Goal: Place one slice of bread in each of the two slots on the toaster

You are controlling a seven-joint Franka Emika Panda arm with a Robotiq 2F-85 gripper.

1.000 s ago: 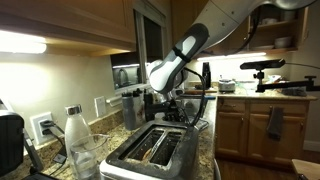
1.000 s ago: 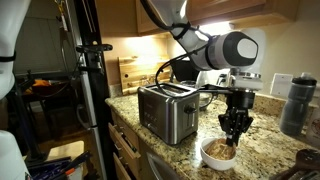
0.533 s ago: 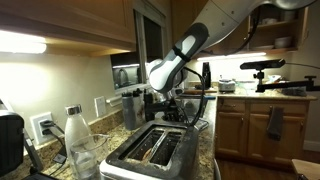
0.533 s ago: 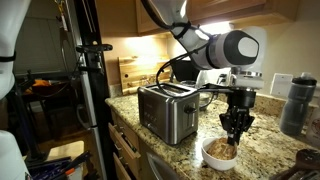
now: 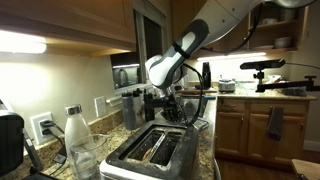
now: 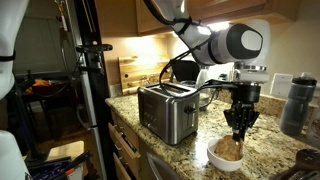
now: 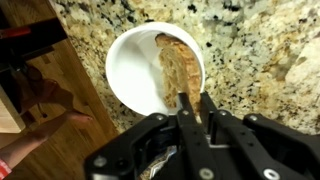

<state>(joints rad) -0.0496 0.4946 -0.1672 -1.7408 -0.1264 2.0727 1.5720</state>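
Note:
The shiny steel toaster (image 5: pixel 150 152) (image 6: pixel 167 112) stands on the granite counter. Its two slots (image 5: pixel 155 146) are dark and open on top. A white bowl (image 7: pixel 128 70) (image 6: pixel 214 160) beside the toaster holds tan slices of bread (image 7: pixel 176 62) (image 6: pixel 230 148). My gripper (image 7: pixel 194 104) (image 6: pixel 239 133) hangs straight down over the bowl, its fingers closed to a narrow gap on the edge of one upright slice. In an exterior view the gripper (image 5: pixel 172 112) is behind the toaster and the bowl is hidden.
A glass bottle (image 5: pixel 74 130) and a tumbler (image 5: pixel 86 155) stand next to the toaster, with a black appliance (image 5: pixel 9 142) further over. A dark bottle (image 6: pixel 296 104) stands beyond the bowl. The counter edge (image 7: pixel 85 90) runs close to the bowl.
The gripper has risen slightly and shifted a little away from the toaster, still over the bowl. The bowl seems to have shifted with it.

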